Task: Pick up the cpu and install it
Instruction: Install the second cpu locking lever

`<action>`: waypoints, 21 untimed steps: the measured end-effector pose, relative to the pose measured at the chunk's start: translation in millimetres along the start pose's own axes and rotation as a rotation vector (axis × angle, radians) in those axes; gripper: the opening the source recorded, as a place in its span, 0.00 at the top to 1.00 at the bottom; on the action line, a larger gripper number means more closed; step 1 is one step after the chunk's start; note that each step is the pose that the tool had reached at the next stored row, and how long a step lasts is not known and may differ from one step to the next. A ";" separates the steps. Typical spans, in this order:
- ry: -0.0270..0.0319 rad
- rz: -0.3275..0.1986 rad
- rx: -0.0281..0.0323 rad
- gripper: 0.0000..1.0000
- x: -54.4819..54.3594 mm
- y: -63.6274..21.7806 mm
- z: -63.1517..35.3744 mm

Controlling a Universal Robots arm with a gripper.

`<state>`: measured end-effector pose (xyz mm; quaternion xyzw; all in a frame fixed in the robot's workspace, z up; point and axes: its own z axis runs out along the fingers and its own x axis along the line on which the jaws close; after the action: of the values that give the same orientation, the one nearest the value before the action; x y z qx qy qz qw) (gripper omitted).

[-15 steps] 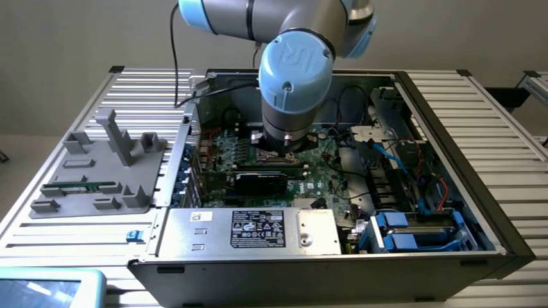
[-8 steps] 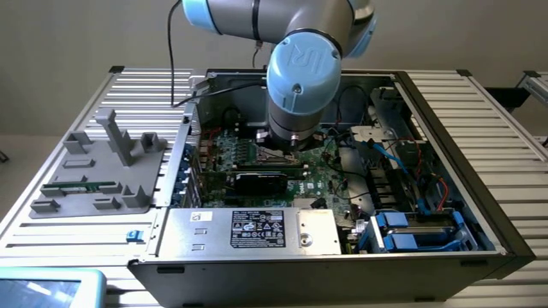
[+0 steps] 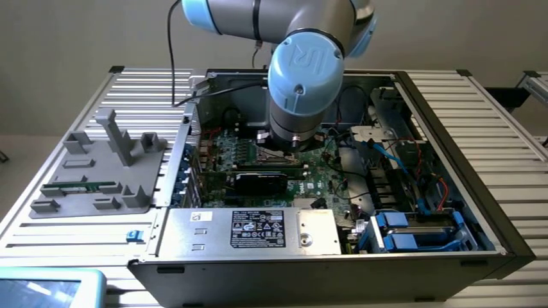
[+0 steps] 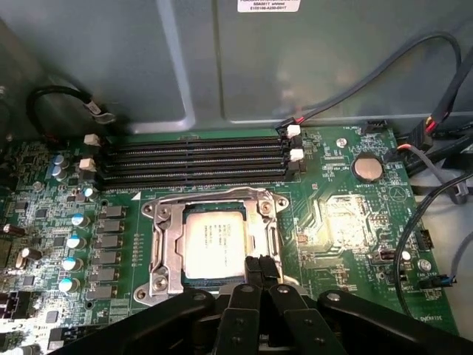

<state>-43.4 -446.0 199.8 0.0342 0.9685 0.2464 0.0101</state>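
Black gripper (image 4: 260, 275) linkage sits closest to the wrist camera, fingertips close together right at the near edge of the cpu (image 4: 214, 242). They're shut on nothing, not pinching the chip's rim, so the gripper is empty.

cpu is lying flat inside the socket frame (image 4: 168, 248) on the motherboard (image 4: 347, 222), silver top up, looks seated square. Judgement: placement looks mostly done; to finish this well, keep the chip level, no sideways drag, and back off straight up so the rim isn't tipped.

Around it:
- memory slots (image 4: 196, 159) just beyond the socket, all bare
- row of capacitors (image 4: 74, 240) beside the frame
- loose cables (image 4: 436, 200) off to one side, near the gripper's path
- coin battery (image 4: 367, 167) well apart

From outside, the arm (image 3: 301, 77) reaches down into the open computer case (image 3: 428, 256); a grey parts tray (image 3: 94, 173) sits at the exterior view's left.
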 end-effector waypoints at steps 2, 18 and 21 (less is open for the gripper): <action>0.0002 0.000 -0.0002 0.91 -0.2 -0.7 -1.1; 0.0004 0.000 0.0001 0.91 16.0 -15.5 -8.4; 0.0005 0.000 -0.0005 0.91 17.9 -16.3 -8.5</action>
<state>-62.6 -463.2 199.4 0.0342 0.9685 0.2466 0.0099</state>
